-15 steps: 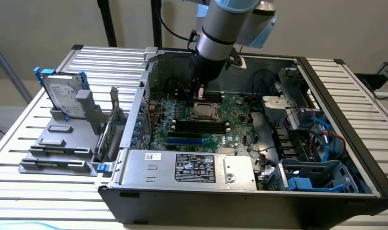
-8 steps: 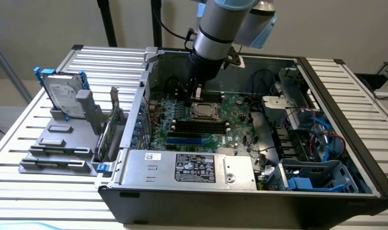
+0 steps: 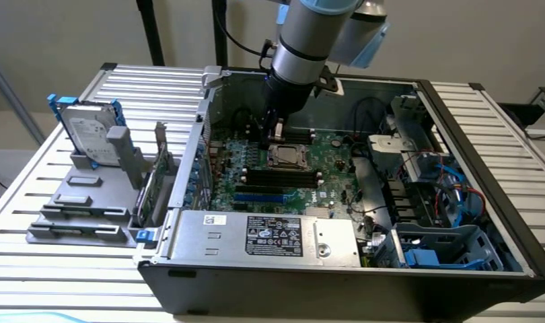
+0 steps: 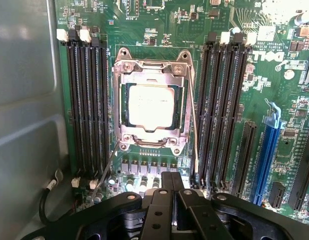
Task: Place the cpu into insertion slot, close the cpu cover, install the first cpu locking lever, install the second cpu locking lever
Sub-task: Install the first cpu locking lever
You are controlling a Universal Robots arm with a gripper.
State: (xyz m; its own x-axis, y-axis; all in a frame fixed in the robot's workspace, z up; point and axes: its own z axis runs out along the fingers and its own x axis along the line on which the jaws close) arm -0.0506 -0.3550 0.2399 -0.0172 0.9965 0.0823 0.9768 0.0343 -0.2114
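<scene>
- Claw [image 4: 170, 181] first, since it's right up against the lens: fingers pressed together, nothing pinched between them. From the exterior view the claw [image 3: 274, 134] hangs just above the board, inside the computer case [image 3: 488, 155].
- Straight ahead of the fingertips, near but not touching, is the cpu [image 4: 150, 106]. It lies flat, silver side up, in the insertion slot [image 4: 126, 112].
- cpu cover [image 4: 152, 70] is down over it, with the chip showing through the open centre.
- Two thin wire locking levers sit around the socket. One lever [image 4: 194, 125] runs along its side, and the other lever [image 4: 107, 167] angles back toward the claw. Honestly can't tell if either is hooked down.
- Handling-wise, the chip is light, thin and stiff, and I'd guess delicate underneath, so it's edges only.
- With the frame over it, there's nothing to grab now anyway.
- Those levers look like springy steel wire, skinny and probably slippery, so I'd take hold near the free end.
- The cover is thin sheet metal, and I'd guess it bends if pushed at one corner.
- Further out, black memory slots [image 4: 87, 100] flank the socket on both sides of the green motherboard [image 4: 164, 30].
</scene>
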